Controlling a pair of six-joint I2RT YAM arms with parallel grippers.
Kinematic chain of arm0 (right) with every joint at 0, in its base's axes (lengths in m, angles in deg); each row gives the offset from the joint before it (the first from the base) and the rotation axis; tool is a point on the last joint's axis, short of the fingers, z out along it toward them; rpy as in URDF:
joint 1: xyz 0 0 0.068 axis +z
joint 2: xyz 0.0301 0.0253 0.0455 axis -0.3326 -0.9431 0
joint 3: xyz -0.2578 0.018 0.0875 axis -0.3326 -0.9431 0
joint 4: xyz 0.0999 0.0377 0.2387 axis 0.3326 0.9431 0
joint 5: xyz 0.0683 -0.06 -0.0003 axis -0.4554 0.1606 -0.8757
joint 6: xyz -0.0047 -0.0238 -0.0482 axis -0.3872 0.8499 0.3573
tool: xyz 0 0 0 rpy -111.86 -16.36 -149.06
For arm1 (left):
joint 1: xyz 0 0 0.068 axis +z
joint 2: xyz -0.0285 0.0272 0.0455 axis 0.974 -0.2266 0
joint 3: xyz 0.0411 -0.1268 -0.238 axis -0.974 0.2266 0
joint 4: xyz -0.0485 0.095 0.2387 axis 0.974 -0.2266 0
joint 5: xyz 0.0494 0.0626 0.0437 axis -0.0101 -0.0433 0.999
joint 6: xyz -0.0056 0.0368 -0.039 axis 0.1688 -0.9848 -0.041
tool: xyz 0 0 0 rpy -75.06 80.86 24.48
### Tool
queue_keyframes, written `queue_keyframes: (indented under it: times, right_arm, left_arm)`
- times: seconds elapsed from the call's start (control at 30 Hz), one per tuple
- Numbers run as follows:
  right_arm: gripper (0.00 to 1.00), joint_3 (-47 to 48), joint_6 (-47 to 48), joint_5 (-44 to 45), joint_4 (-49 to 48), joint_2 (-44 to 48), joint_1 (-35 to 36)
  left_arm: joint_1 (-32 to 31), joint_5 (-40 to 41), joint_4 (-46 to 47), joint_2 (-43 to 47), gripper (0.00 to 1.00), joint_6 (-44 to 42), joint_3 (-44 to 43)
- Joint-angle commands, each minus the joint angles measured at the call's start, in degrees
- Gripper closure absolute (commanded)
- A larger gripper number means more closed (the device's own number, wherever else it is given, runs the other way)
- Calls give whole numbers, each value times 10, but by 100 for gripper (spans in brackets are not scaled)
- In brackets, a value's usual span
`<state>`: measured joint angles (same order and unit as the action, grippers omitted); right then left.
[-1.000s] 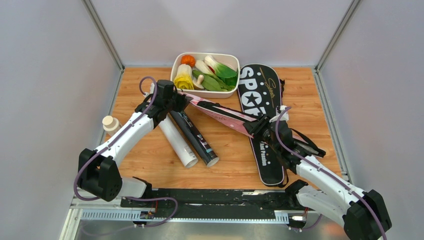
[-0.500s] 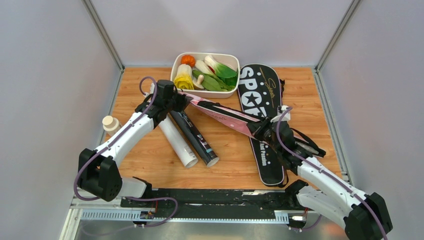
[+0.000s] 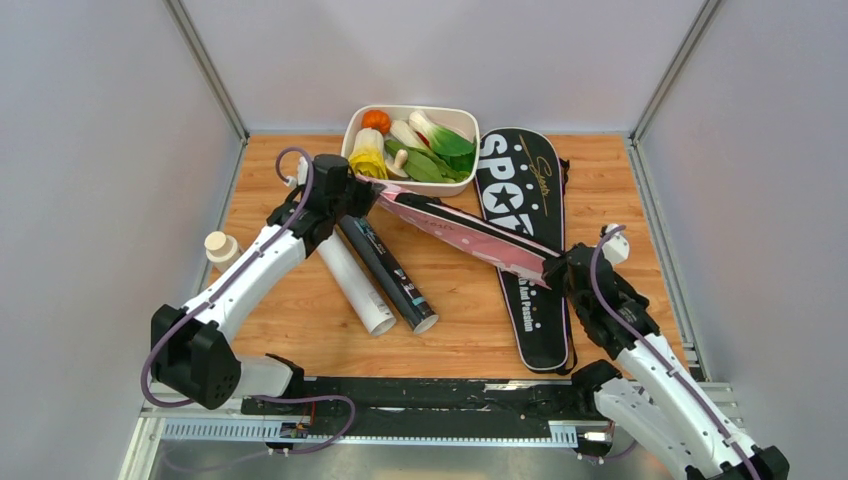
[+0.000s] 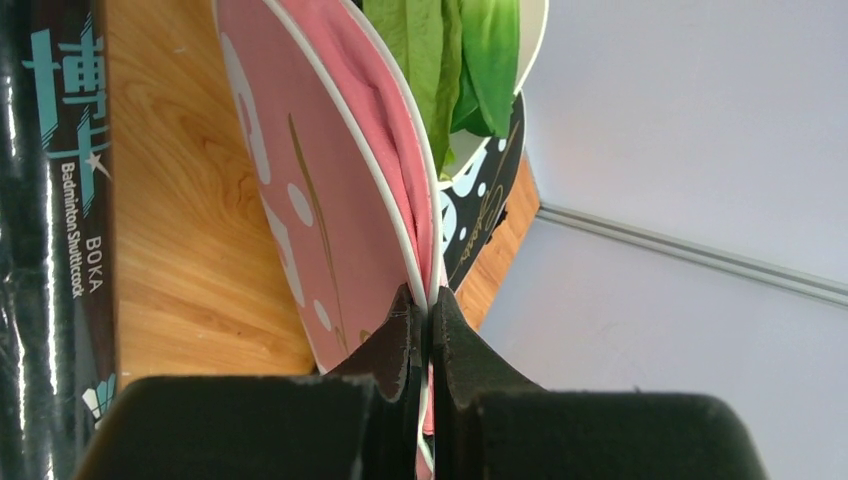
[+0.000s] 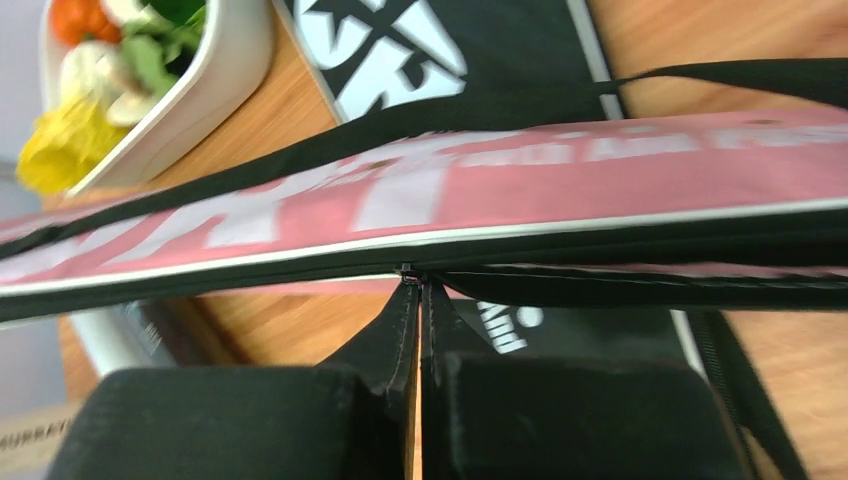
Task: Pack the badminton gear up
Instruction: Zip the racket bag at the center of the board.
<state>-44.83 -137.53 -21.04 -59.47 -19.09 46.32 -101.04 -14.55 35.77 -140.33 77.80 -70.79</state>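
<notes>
Checking both wrist feeds, I noted the left gripper [image 3: 362, 195] pinched fully closed on one end of the pink "SPORT" racquet cover [image 3: 460, 232], just in front of the white tray [image 3: 352, 130] of toy vegetables, at its left corner. The right gripper [image 3: 556, 268] was also clamped shut, with no gap between the fingers, on the cover's long edge well to the front-right of the tray. I could not tell whether it had a zip pull or only the seam. The pink cover was stretched between the two grippers, turned on edge, running away from the tray toward the right arm. The black "SPORT" racquet cover [image 3: 515, 170] lay flat just right of the tray, its near half passing under the pink one. The white tube [image 3: 352, 280] and black tube [image 3: 390, 272] lay side by side, touching, in front of the tray's left end. A small capped bottle [image 3: 220, 247] stood well to the tray's front-left.
</notes>
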Motion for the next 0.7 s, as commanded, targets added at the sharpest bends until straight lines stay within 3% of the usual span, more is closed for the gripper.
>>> queue_keyframes:
  times: [0.0, 0.3, 0.67]
  right_arm:
    - [100, 25, -15, 42, 88, 17, -69]
    - [100, 47, 50, 81, 135, 31, -222]
    - [100, 63, 115, -13, 76, -48, -491]
  left_arm:
    - [7, 59, 39, 26, 100, -39, -50]
    - [8, 121, -10, 21, 100, -90, -105]
    - [48, 119, -37, 34, 100, -121, -101]
